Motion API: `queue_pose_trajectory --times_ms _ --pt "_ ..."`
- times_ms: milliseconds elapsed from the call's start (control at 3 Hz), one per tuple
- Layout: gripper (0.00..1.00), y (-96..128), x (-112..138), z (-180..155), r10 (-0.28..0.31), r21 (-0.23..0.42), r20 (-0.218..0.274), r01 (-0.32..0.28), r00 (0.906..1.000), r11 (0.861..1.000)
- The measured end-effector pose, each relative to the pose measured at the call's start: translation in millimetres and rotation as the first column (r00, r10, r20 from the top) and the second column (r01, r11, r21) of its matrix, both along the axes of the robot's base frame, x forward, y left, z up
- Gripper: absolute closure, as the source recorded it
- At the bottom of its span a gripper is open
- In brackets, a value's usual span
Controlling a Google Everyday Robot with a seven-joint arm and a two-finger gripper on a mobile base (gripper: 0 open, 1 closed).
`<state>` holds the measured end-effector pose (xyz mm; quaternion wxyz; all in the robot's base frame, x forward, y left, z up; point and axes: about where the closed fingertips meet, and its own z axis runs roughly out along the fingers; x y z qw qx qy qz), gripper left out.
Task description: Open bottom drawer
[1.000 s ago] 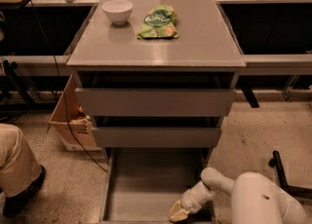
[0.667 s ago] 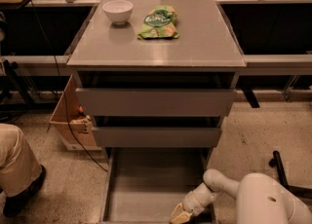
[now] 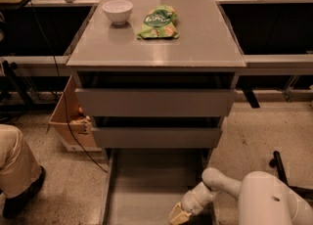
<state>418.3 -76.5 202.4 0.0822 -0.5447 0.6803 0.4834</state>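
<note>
The grey cabinet point(image 3: 156, 48) has three drawers. The bottom drawer point(image 3: 151, 190) is pulled far out toward me, and its shallow plain grey tray shows below the two larger drawer fronts point(image 3: 156, 102). Its front panel is out of view below the picture's edge. My white arm comes in from the lower right. My gripper point(image 3: 179, 214) is at the near right part of the tray, low in the picture, with its tan fingertips down at the tray.
A white bowl point(image 3: 117, 11) and a green snack bag point(image 3: 159, 22) lie on the cabinet top. A cardboard box point(image 3: 71, 121) stands left of the cabinet. A person's leg point(image 3: 17, 170) is at lower left. A chair base point(image 3: 288, 175) stands at right.
My arm and gripper have shifted slightly up. The drawer looks pulled out a little further.
</note>
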Motion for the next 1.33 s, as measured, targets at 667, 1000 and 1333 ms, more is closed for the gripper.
queue_pose_trajectory --times_ms 667,1000,1333 --pt "1.00 -31.8 78.1 40.5 -0.068 -0.048 0.255 0.083 0.9646 0.995" --pt "1.00 -57.5 110.6 64.3 -0.113 -0.081 0.333 0.148 0.9359 0.986" --pt "0.84 -59.9 114.6 67.7 -0.117 -0.083 0.343 0.155 0.9319 0.984"
